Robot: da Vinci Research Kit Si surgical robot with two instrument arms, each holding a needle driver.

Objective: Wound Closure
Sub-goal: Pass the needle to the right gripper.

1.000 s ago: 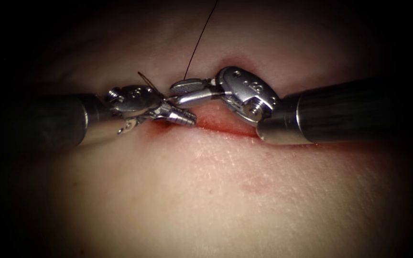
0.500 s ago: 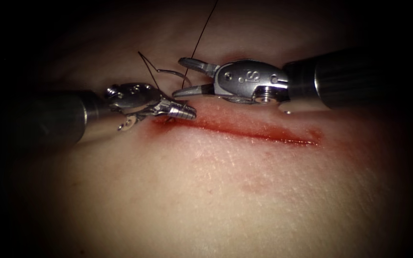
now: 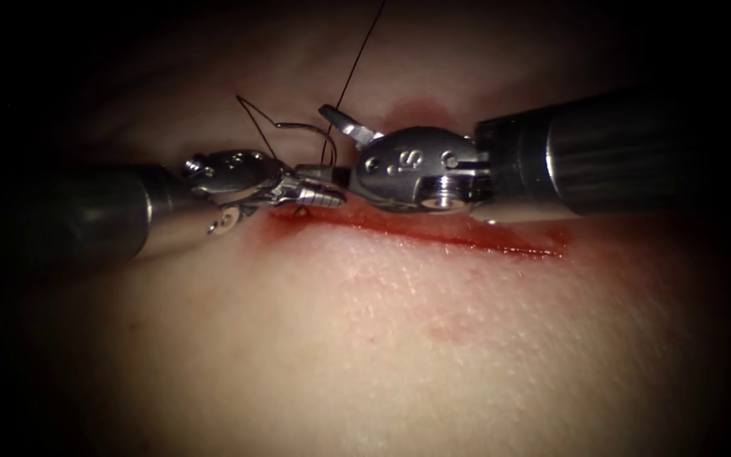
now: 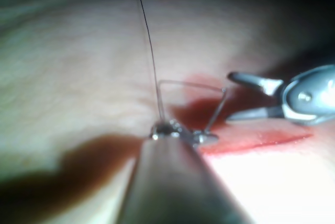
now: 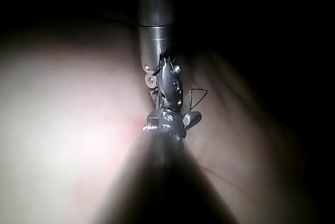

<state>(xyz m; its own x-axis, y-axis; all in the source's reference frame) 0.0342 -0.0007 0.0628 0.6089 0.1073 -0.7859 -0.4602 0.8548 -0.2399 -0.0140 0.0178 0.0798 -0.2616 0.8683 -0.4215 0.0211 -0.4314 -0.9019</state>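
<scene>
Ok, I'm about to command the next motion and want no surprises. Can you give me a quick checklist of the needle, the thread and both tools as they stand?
1. Left tool grips the needle: ok, its jaws are shut on it near one end.
2. Needle out of the tissue: ok, it arches above the surface at the left end of the cut.
3. Right tool is free: ok, its jaws are open and hold nothing.
4. Right tool's jaws clear of the needle: cannot tell; they sit very close to its curve.
5. Thread unsnagged: cannot tell; it rises from the needle right past the right tool's upper jaw.
</scene>
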